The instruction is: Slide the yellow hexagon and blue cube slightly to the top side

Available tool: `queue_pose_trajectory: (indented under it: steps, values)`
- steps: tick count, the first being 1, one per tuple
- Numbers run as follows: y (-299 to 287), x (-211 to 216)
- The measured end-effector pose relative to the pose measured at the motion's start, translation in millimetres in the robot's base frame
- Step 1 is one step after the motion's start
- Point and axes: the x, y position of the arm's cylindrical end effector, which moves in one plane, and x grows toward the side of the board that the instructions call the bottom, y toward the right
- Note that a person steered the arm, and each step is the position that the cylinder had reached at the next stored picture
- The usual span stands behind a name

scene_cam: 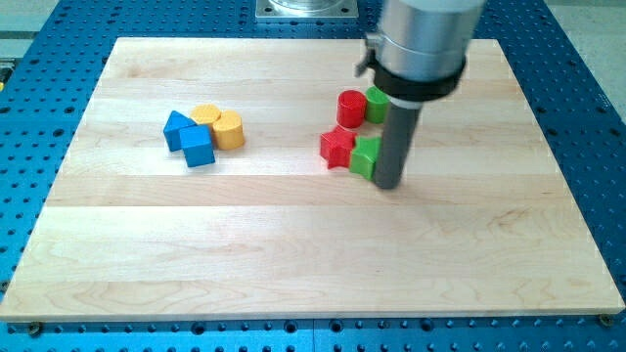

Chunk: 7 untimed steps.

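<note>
A blue cube (199, 147) sits at the view's left, with a second blue block (177, 128) touching its upper left. A yellow hexagon (206, 116) lies just above the cube, and a yellow cylinder (229, 129) touches it on the right. All of them form one tight cluster. My tip (388, 184) rests on the board right of centre, far to the right of that cluster. It stands against the right side of a green block (365, 155).
A red star-shaped block (337, 146) touches the green block's left side. A red cylinder (351, 107) and another green block (376, 103) sit just above, partly behind the rod. The wooden board (313, 254) lies on a blue perforated table.
</note>
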Motion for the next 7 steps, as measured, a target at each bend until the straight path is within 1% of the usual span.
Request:
queue_pose_trajectory:
  steps: [1, 2, 3, 4, 5, 6, 7]
  values:
    - [5.7, 8.4]
    - [-22.1, 54.9]
    - [-97.8, 53.4]
    - [-105.7, 53.0]
    - [-180.1, 80.0]
    - [-230.4, 29.5]
    - [-215.5, -42.9]
